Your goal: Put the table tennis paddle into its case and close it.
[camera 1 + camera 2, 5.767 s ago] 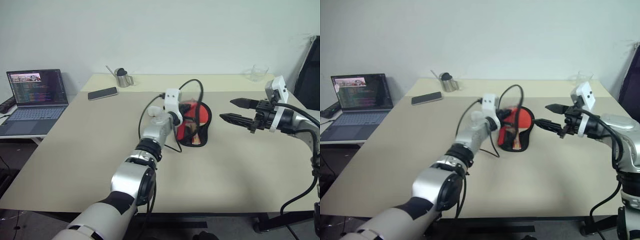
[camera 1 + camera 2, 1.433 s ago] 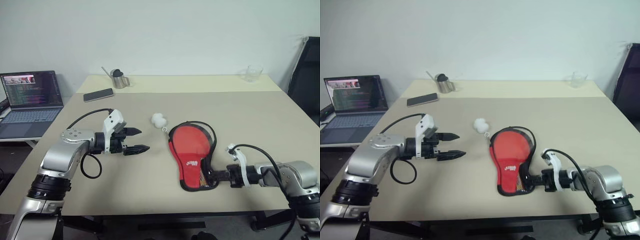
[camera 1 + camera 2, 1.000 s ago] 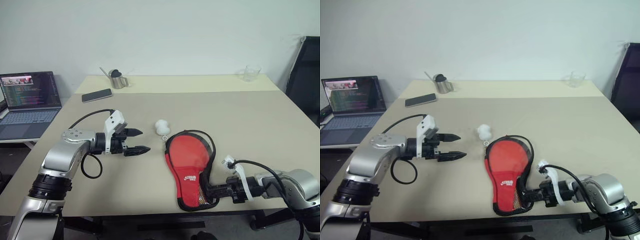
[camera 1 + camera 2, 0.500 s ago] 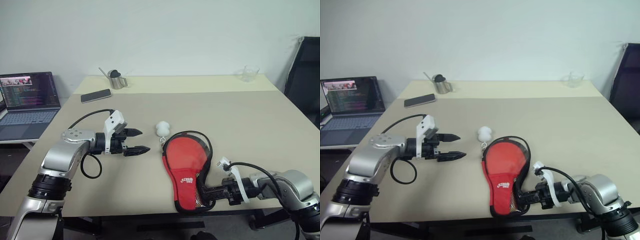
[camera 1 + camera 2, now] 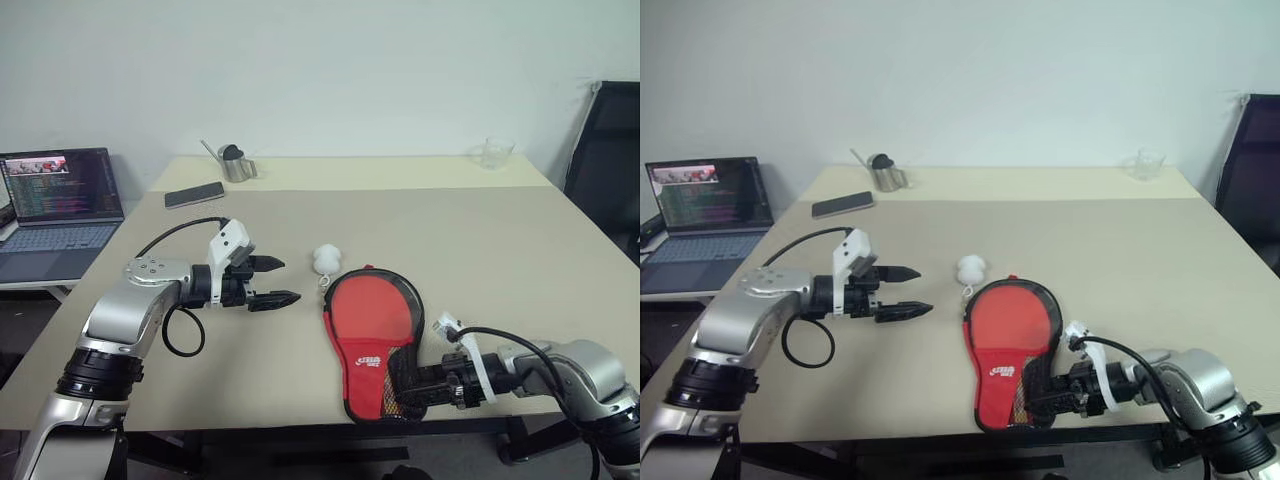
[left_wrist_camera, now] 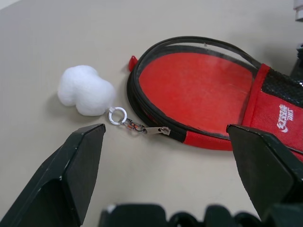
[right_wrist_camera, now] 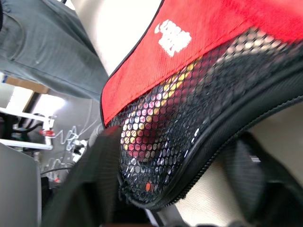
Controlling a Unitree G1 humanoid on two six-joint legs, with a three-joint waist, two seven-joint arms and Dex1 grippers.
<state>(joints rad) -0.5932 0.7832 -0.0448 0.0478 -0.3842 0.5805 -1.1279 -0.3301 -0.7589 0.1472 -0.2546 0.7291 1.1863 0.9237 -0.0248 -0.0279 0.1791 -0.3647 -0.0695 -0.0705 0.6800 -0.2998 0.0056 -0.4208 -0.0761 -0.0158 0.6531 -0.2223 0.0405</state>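
The case point(image 5: 368, 322) lies flat near the table's front edge, red panel and white logo up, black mesh at its narrow end. Through that mesh the table tennis paddle's pale handle point(image 7: 156, 127) shows inside. The zip pull point(image 6: 163, 130) lies on the case's round edge, chained to a white fluffy ball point(image 5: 326, 258). My right gripper point(image 5: 408, 386) is open, its fingers straddling the case's narrow end. My left gripper point(image 5: 288, 279) hovers open to the left of the case, pointing at the ball, with nothing between its fingers.
A laptop point(image 5: 60, 195) stands on a side table at the far left. A phone point(image 5: 195, 194) and a metal cup point(image 5: 238, 165) lie at the back left, a glass point(image 5: 490, 152) at the back right. A black chair point(image 5: 610, 150) stands to the right.
My right gripper's fingers have come apart from their pinch on the case's narrow end. The left arm has moved off to the left of the case and stayed still since. The whole view has drifted slightly.
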